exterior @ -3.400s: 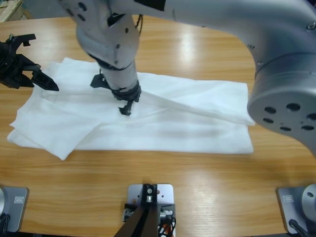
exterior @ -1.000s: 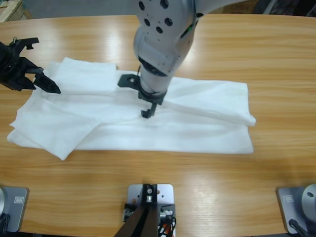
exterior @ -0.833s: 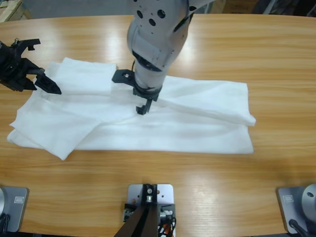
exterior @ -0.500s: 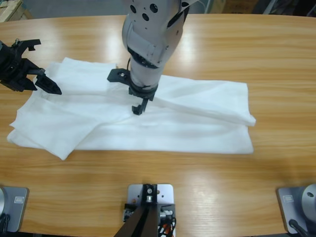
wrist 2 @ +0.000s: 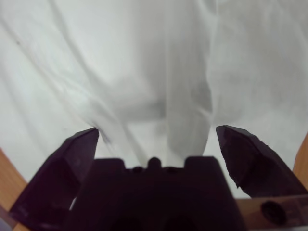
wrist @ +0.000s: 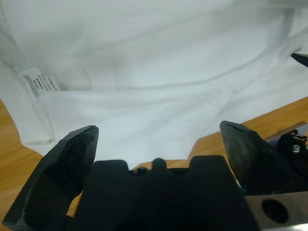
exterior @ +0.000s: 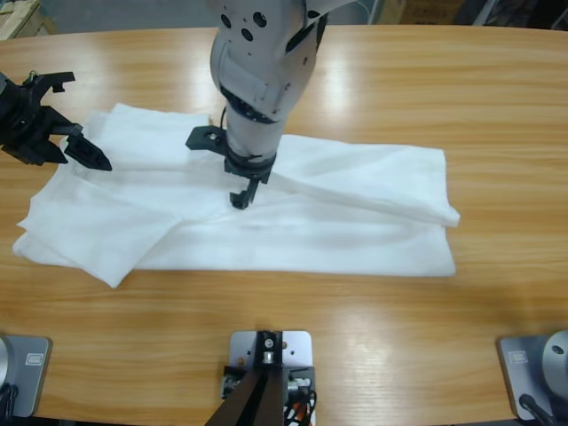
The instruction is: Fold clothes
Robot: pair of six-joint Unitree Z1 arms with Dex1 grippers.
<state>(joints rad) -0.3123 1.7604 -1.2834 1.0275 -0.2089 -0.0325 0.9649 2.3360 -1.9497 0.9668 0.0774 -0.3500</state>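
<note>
The white T-shirt (exterior: pixel 355 222) lies flat across the wooden table (exterior: pixel 399 337), folded lengthwise with layers overlapping at its left end. My right gripper (exterior: pixel 240 197) comes down from the top and points at the shirt's middle-left. Its jaws stand open just over a soft ridge of the T-shirt (wrist 2: pixel 144 57), and my right gripper (wrist 2: pixel 157 131) holds nothing. My left gripper (exterior: pixel 86 122) is at the shirt's upper left corner, open and holding nothing. From my left gripper (wrist: pixel 159 130) the T-shirt (wrist: pixel 154 72) shows a small sewn label (wrist: pixel 43 84). The chest print is hidden.
Bare wood runs all around the shirt, widest along the near edge and at the far right. The right arm's big silver body (exterior: pixel 257 62) hangs over the back of the table.
Over the last second the right gripper has moved only a little over the shirt, staying near the middle. The left gripper and the shirt have stayed put.
</note>
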